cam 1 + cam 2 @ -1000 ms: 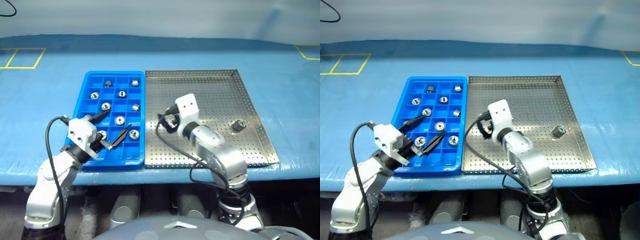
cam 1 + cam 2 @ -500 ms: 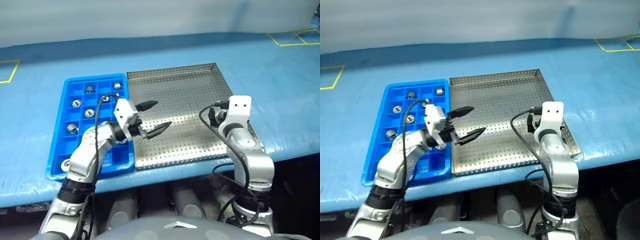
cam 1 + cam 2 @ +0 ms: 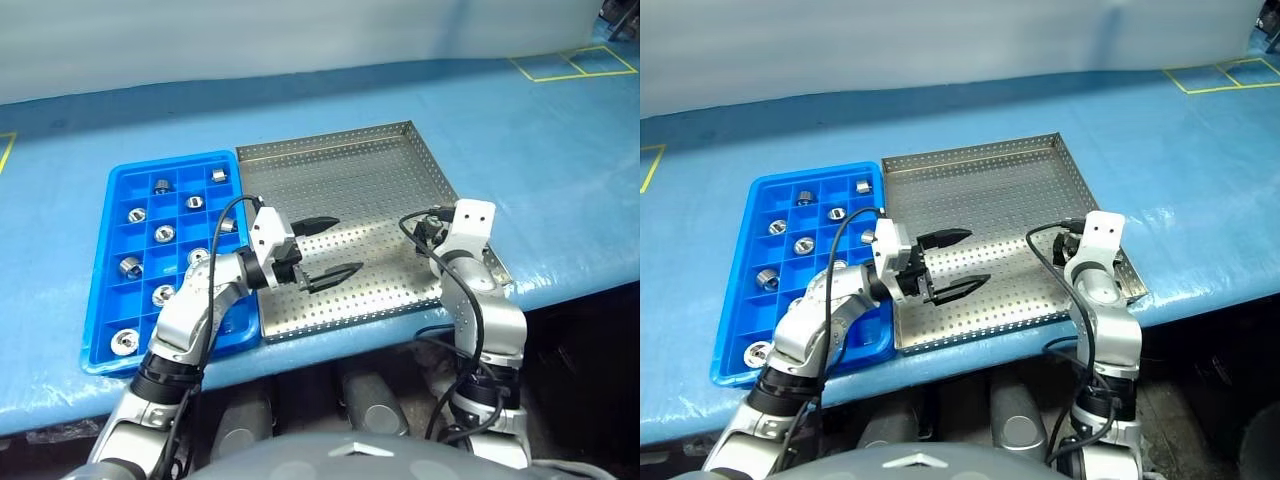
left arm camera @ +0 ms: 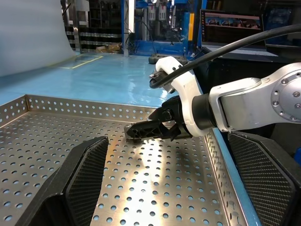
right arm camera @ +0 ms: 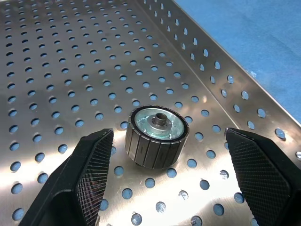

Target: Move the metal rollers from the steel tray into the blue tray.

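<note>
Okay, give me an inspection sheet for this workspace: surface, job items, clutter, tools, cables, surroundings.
Surface: blue table cover.
Job's things: steel tray holds one metal roller, upright near its right rim; blue tray beside it holds about ten rollers in separate compartments.
Clutter: nothing seen.
Tools: left tool open and empty above the steel tray; right tool open, straddling the roller, not touching it.
Cables: black cable looped along each forearm.
Surroundings: yellow floor markings, pale wall.

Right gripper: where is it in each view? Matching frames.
Left wrist view: right gripper mid-picture, low over the steel tray.
Right wrist view: its fingers flank a metal roller, apart from it.
Eye views: over the tray's near right corner.
Shared landmark: the tray's perforated floor.
</note>
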You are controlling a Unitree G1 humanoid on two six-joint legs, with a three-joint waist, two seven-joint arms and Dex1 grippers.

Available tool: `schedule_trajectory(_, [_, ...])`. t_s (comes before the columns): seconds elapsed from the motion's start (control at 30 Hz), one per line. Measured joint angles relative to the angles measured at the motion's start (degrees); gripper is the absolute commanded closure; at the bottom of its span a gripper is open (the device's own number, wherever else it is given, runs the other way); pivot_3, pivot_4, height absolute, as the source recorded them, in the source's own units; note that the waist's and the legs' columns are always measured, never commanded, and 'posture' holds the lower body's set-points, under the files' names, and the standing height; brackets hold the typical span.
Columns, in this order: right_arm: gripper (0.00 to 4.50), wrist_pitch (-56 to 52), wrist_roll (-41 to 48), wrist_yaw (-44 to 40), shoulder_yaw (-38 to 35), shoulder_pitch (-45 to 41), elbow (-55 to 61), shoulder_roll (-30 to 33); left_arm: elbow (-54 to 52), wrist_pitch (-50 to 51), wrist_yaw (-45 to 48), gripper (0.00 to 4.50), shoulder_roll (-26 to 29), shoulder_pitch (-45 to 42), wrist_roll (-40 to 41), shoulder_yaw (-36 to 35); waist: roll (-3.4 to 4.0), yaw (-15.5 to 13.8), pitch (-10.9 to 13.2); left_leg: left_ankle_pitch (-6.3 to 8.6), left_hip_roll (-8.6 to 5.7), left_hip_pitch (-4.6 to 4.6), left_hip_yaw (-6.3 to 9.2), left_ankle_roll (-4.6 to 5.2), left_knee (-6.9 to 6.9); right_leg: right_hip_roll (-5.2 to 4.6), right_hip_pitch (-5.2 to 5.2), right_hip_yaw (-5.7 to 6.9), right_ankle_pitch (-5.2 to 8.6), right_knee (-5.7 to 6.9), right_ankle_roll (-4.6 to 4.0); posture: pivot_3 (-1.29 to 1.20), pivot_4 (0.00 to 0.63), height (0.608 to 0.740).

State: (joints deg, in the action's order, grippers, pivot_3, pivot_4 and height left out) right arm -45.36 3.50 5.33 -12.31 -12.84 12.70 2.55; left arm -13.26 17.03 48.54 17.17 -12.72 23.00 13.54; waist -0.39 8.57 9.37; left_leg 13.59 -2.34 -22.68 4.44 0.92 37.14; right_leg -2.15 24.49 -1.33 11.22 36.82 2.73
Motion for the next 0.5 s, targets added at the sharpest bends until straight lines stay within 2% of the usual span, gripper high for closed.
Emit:
schedule_trajectory(0.07, [0.49,0.66,0.13,-0.04,0.0,-0.62,-1.87,0.0,0.02,-0.01,-0.34,0.0,-0.25,0.68,-0.02,0.02,0.0,-0.05,0.0,0.01,0.0,-0.01,0.0,0.01,0.0,0.0,0.01,-0.02,-0.01,0.0,0.0,-0.2,0.15,0.74])
schedule_trajectory(0.17, [1.07,1.6,0.12,-0.06,0.07,-1.34,-4.28,0.05,0.05,-0.05,-0.84,0.0,-0.25,1.34,-0.06,-0.02,0.01,-0.18,0.0,0.01,0.0,-0.01,0.0,0.01,0.0,0.0,0.01,-0.04,-0.01,0.0,0.0,-0.19,0.15,0.74])
schedule_trajectory(0.33, [2.69,1.76,0.13,-0.4,0.9,-1.66,-5.0,0.12,-0.16,-0.09,-1.48,0.0,-0.14,3.41,-0.08,-0.05,0.03,-0.47,0.0,0.02,0.0,0.01,-0.03,0.03,0.0,0.0,0.01,-0.06,-0.01,0.01,0.01,-0.16,0.15,0.74])
schedule_trajectory(0.37, [2.82,1.52,0.11,-0.53,1.2,-1.66,-4.64,0.15,-0.42,-0.09,-1.82,0.0,-0.06,3.64,-0.1,-0.08,0.03,-0.58,0.0,0.02,0.0,0.01,-0.03,0.03,0.0,0.01,0.01,-0.07,-0.01,0.01,0.01,-0.16,0.15,0.74])
schedule_trajectory(0.5, [2.82,0.08,0.14,-2.57,5.25,-1.68,0.39,0.36,-2.53,-0.08,-3.74,0.0,0.17,4.88,-0.23,-0.81,0.05,-0.96,0.01,0.02,0.02,0.03,-0.04,0.03,0.0,0.01,0.02,-0.08,-0.01,0.03,0.01,-0.12,0.15,0.74])
